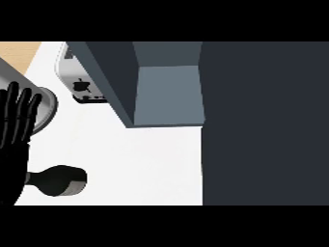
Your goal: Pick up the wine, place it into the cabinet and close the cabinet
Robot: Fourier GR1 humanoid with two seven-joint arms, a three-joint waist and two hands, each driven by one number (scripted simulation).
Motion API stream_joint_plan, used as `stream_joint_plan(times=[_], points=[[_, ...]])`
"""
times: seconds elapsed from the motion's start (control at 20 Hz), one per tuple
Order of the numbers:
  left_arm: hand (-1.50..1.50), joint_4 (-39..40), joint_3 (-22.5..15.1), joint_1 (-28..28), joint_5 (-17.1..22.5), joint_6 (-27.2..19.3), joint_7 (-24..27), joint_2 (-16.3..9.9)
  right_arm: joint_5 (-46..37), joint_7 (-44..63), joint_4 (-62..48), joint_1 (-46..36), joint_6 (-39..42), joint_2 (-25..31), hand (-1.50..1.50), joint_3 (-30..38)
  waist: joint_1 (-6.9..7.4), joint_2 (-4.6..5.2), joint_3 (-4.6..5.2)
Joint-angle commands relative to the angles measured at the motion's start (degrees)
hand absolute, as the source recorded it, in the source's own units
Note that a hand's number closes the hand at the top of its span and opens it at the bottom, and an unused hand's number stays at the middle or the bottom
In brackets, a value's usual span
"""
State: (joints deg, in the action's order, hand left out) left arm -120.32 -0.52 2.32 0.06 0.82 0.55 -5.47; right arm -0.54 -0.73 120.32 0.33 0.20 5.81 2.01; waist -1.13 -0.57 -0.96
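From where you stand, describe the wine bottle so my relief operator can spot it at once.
Start at the dark open cabinet at the top, then drop down the white counter to its lower left. The wine bottle stands there beside the raised, open left hand: a black, rounded shape, darker than the silver pot and toaster above it.

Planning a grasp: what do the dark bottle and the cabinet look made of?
The wine bottle, standing on the white counter, looks like dark glossy glass, judging by its pale sheen. The cabinet looks like matte grey painted panel: flat, no reflections.

no readable text, labels or numbers
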Motion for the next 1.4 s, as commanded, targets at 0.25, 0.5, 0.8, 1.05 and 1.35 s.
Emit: stream_joint_plan(times=[0.25,0.5,0.8,1.05,1.35], points=[[-1.5,-9.43,6.71,18.66,-2.8,-7.12,7.03,5.24,2.61,3.75,9.01,6.47,2.35,0.24,-1.5,-1.79,2.62,-0.11,1.04],[-1.5,-16.42,3.55,24.04,11.98,-11.64,-0.06,5.41,8.47,13.29,15.87,8.31,8.54,3.58,-1.5,-7.3,2.03,0.14,1.01],[-1.5,-26.43,-4.07,30.46,8.15,-16.91,-3.79,5.46,10.94,20.85,18.69,2.72,5.94,3.02,-1.5,-7.29,1.74,0.43,0.96],[-1.5,-28.77,-6.81,24.13,2.24,-21.77,-11.72,5.45,11.49,34.45,28.79,-1.83,1.05,4.44,-1.5,-8.76,0.77,0.44,0.94],[-1.5,-31.54,-7.43,26.11,-0.5,-23.35,-14.53,4.84,9.57,38.18,29.43,-4.6,-1.15,3.8,-1.5,-9.09,1.05,0.31,0.94]])
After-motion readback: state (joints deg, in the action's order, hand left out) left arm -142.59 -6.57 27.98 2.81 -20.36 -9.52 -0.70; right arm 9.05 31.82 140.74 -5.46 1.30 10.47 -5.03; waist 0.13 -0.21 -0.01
